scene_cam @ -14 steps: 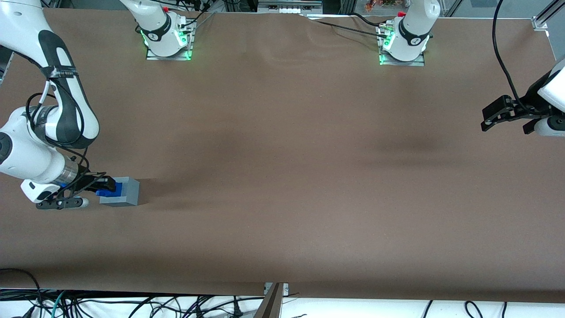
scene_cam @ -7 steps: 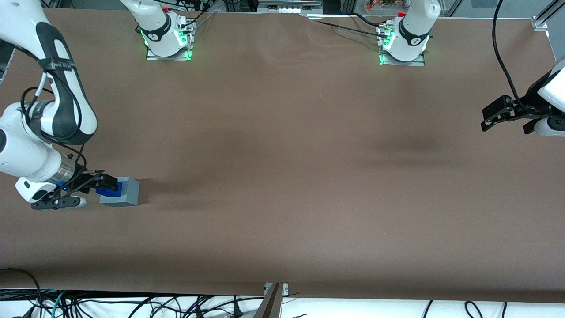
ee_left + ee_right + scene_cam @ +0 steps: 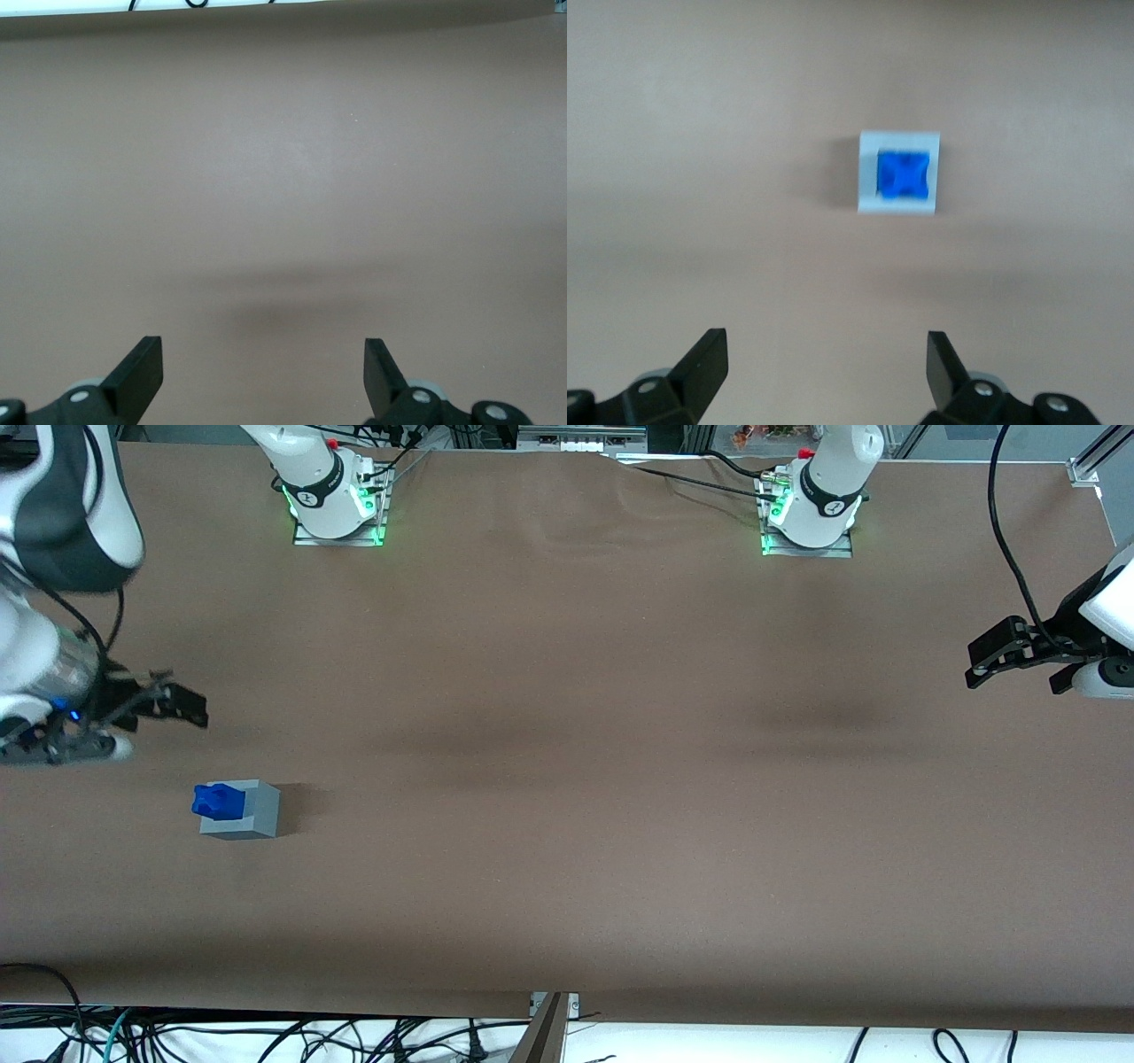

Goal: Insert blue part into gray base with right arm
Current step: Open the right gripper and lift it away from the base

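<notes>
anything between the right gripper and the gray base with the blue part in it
Nothing. In the right wrist view only bare brown table separates the open gripper from the gray base holding the blue part. The front view agrees.

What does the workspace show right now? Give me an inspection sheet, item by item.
Surface: brown table cover, faint wrinkles near the arm bases.
Job's things: blue part sits in the top recess of the gray base, sticking up above it; seen centred in the right wrist view.
Clutter: nothing seen.
End effector: right arm's end effector open, raised, holding nothing, farther from the front camera than the base.
Cables: black cable at the parked arm's end; loose cables below the table's near edge.
Surroundings: two arm bases with green lights.
</notes>
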Controlling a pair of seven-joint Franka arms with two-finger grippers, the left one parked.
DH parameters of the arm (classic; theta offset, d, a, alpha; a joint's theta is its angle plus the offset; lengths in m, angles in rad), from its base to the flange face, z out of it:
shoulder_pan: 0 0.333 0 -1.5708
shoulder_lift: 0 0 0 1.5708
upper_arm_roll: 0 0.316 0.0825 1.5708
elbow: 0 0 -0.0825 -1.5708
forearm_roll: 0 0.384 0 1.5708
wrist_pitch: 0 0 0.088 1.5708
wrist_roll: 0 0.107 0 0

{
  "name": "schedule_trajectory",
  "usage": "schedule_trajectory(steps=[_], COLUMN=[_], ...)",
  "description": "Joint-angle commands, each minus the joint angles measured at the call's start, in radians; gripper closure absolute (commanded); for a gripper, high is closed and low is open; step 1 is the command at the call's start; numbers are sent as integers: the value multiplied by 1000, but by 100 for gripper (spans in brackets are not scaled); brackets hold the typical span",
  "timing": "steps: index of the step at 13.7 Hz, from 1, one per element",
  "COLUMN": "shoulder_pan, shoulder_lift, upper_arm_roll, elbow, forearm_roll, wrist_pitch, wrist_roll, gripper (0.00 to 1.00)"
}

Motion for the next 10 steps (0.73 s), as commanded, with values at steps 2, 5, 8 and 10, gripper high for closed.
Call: schedule_trajectory(steps=[2, 5, 8, 10], shoulder_pan=[-8, -10, -8, -8], shoulder_lift=[-90, -99, -99, -99], upper_arm_roll=[-1, 2, 5, 5], elbow=[8, 32, 34, 34], forearm_roll=[56, 55, 52, 49], wrist_pitch=[-138, -135, -136, -137], wrist_roll=[-4, 0, 0, -6], gripper=[0, 0, 0, 1])
